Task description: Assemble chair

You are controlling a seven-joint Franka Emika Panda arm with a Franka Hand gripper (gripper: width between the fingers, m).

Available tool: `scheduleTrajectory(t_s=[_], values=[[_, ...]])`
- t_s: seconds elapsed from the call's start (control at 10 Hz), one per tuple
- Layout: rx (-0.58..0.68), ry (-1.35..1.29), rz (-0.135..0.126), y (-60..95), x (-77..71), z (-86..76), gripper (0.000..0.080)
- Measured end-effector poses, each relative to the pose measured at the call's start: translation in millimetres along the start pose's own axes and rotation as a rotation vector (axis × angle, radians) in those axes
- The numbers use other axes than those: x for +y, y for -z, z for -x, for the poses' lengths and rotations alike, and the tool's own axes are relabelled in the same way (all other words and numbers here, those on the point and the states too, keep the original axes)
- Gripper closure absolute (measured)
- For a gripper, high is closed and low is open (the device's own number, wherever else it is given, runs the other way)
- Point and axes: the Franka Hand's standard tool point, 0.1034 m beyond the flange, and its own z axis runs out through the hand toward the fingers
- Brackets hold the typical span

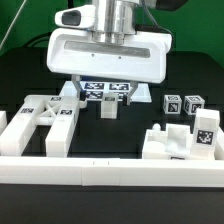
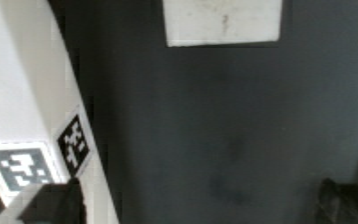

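- Hovering over the far middle of the table [image 1: 130, 125], the gripper [image 1: 108, 96] has its fingers spread wide with nothing between them. It grips no part.
- The chair lies unjoined.
  - The cross-braced frame [image 1: 45, 122] lies flat near the table's front corner on the exterior view's left.
  - A short post [image 1: 108, 108] stands near the middle, just in front of the marker board [image 1: 105, 89].
  - Two small tagged cubes [image 1: 182, 103] sit toward the far edge on the exterior view's right.
  - A blocky part [image 1: 178, 142] rests by the front edge on that same side.
- The parts look like rigid, light, smooth plastic. They are unlikely to bend or break, but could slide or tip under an off-centre pinch.
- Flat opposite faces seem the best hold: the post across its sides, the frame across one straight bar rather than at the crossing.
- Open table lies between the frame and the blocky part. The border rail [image 1: 110, 172] closes the front edge, so low sweeps there risk a knock.
- The post stands off to one side of the fingers, and a tagged white piece lies under one finger, so a straight descent risks a knock.
- The wrist view shows mostly bare table, a white block [image 2: 220, 22] and, apart from it, a tagged white piece [image 2: 19, 165]. I cannot tell which part that piece is.
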Motion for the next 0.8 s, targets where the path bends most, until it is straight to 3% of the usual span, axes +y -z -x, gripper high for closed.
scheduleTrajectory(t_s=[0.1,0.2,0.4,0.8], values=[[-0.134,-0.006,-0.023,-2.5,-4.6,9.4,0.015],[-0.208,0.0,-0.035,-0.8,-7.0,6.5,0.015],[-0.377,0.151,-0.016,6.1,-3.9,0.1,0.015],[-0.641,0.154,-0.019,5.6,-2.1,2.8,0.015]])
